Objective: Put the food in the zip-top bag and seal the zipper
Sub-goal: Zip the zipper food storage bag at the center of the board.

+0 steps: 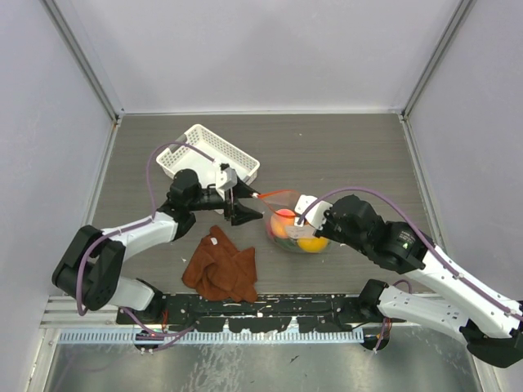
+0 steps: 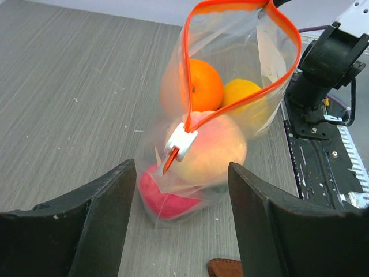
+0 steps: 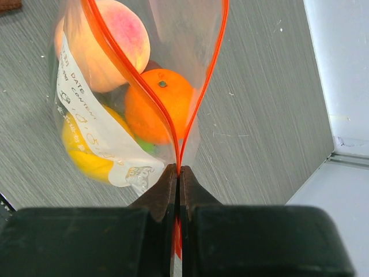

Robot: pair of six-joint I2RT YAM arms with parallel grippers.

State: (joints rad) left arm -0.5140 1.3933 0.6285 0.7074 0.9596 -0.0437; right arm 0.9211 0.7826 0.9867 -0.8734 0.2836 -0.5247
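The right gripper (image 3: pixel 179 173) is clamped on one end of the zipper (image 2: pixel 185 75), apparently anchoring the zip-top bag (image 2: pixel 230 46) with the food (image 2: pixel 210 150) inside, while the left gripper (image 2: pixel 181 168), jaws apart, faces the white slider (image 2: pixel 180 144) just ahead, seemingly to draw it shut.

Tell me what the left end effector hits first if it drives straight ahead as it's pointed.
Probably the white slider on the zipper, centred between the fingers of the open left end effector, with the zip-top bag just behind. Depth is unclear.
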